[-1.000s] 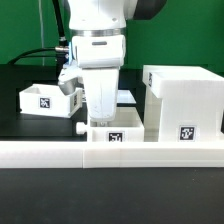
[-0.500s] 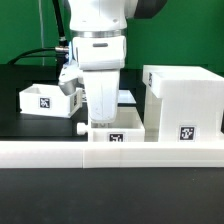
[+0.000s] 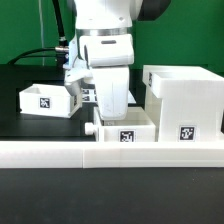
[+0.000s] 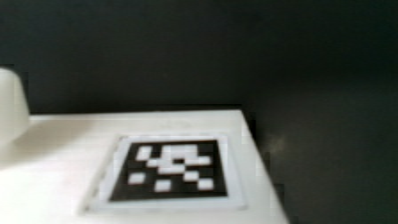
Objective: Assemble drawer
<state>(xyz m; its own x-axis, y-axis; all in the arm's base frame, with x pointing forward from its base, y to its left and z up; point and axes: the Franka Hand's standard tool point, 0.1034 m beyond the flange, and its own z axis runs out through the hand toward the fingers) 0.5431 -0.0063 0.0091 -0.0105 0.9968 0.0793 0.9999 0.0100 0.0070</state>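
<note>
Gripper [image 3: 112, 113] grips boxy tray [image 3: 138, 128] — (white plastic).

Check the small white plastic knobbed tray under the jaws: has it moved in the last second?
Yes. The small white knobbed tray moved toward the exterior view's right, closer to the tall white box casing, which stayed put.
</note>
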